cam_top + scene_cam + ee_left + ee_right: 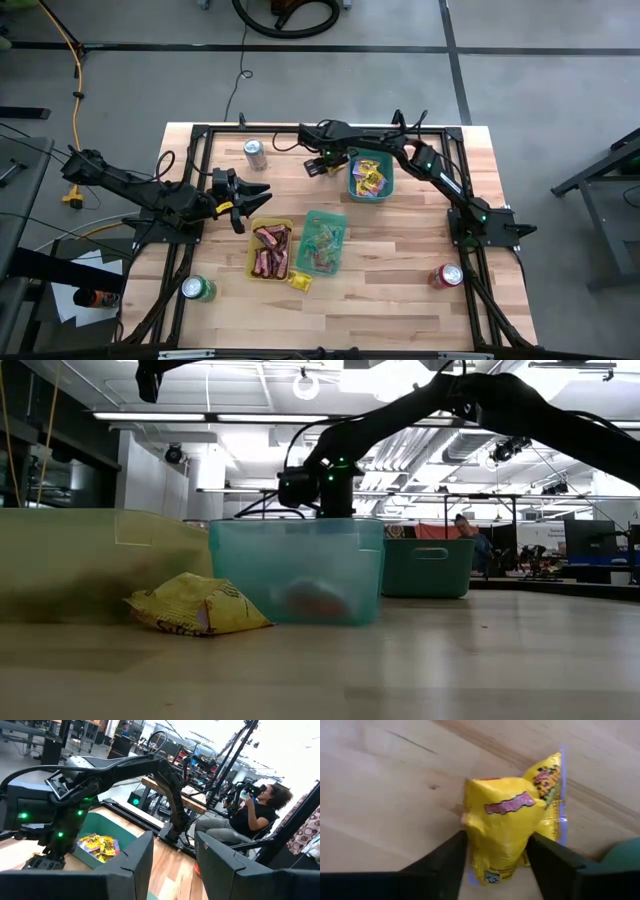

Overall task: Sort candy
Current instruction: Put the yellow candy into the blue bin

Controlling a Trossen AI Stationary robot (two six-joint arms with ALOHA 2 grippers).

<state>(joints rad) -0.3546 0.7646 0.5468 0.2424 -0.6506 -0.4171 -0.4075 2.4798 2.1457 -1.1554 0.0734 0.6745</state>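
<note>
My right gripper (495, 865) closing on a yellow candy packet (502, 820) between its fingers, down at bare wood just beside the dark teal tray (370, 190), my left gripper (250, 197) partly open and empty near the yellow tray (252, 262)

Wide bare bench (400, 290) across the lower right of the high view, blocked only by a red can (446, 276) near the right edge. Centre crowded: yellow tray (250, 262) and pale teal tray (341, 226) side by side, a yellow packet (300, 281) just below them. Narrow passage between those and the dark teal tray (352, 180) at upper centre, partly filled by the right pincer (318, 165) closing on yellow packets (507, 827). Left pincer (258, 197) partly open at centre left. Silver can (255, 152) upper left, green can (197, 289) lower left
</note>
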